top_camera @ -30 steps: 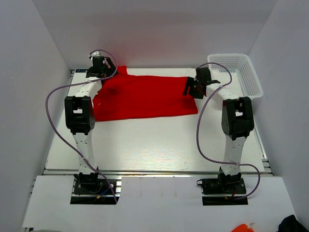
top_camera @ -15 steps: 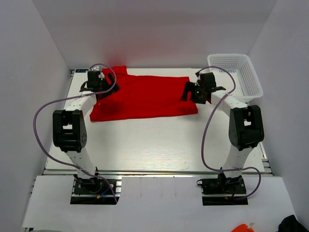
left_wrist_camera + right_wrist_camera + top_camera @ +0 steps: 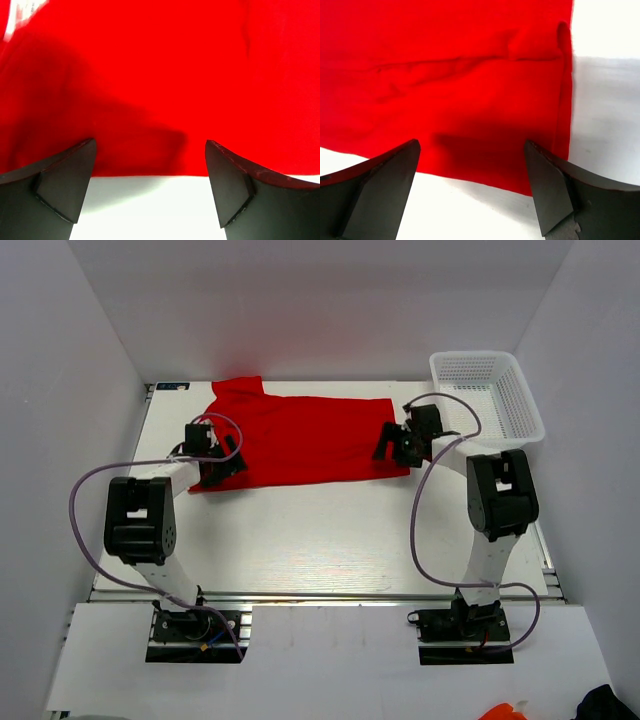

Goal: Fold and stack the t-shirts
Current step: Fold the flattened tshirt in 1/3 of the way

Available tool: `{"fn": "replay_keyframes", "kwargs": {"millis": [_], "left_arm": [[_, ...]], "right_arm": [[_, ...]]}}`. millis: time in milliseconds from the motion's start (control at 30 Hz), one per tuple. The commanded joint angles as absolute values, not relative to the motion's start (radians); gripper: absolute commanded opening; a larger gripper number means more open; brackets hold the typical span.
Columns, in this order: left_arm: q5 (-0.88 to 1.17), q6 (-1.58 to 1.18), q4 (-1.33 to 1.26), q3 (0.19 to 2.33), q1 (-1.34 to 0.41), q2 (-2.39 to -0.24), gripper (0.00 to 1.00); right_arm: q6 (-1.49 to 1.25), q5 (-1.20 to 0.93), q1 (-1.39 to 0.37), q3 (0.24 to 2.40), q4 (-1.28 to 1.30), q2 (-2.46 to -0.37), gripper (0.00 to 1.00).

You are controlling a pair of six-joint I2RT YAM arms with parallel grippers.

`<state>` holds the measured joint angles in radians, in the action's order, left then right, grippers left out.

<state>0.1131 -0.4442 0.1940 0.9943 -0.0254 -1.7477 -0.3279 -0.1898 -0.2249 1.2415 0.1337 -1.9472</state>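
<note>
Both arms have drawn back toward the near side: the left gripper (image 3: 218, 466) has left the far sleeve and now sits at the shirt's (image 3: 310, 435) near-left corner, and the right gripper (image 3: 392, 447) has slid to the near-right corner.

A white table (image 3: 320, 540) stands inside plain white walls (image 3: 320, 300). The red shirt lies spread flat across the table's far half, with one sleeve jutting toward the back wall at the left. A white mesh basket (image 3: 520, 405) stands at the far right corner, apart from the shirt. Purple cables (image 3: 85, 490) loop beside each arm.

Both wrist views show the fingers (image 3: 65, 185) spread wide with nothing between them. The left pair straddles the near hem, and the right pair (image 3: 375, 195) straddles the hem beside the side seam. Whether the tips touch the cloth cannot be told. Each gripper covers the shirt corner beneath it in the top view.

At the bottom edge an orange thing (image 3: 502, 712) and a dark thing (image 3: 606, 702) are cut off and cannot be identified. A small dark sticker (image 3: 176, 387) at the table's far-left corner is too small to read.
</note>
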Motion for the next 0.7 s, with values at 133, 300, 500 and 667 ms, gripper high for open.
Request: {"fn": "replay_keyframes", "kwargs": {"millis": [133,300,500,667], "left_arm": [[0.116,-0.524,0.278,0.727,-0.032,-1.551,1.00],[0.103,-0.601,0.405,0.557,-0.041,-1.272,1.00],[0.147,-0.638,0.581,0.482,-0.041,-0.967,1.00],[0.249,-0.604,0.563,0.564,-0.041,-0.807,1.00]], "right_arm": [[-0.428,-0.156,-0.227,0.942,0.118,-1.789,0.90],[-0.465,-0.187,-0.229,0.735,0.143,-1.626,0.90],[-0.485,-0.242,-0.241,0.526,0.190,-1.402,0.90],[-0.430,-0.363,-0.253,0.551,0.236,-1.192,0.90]]}}
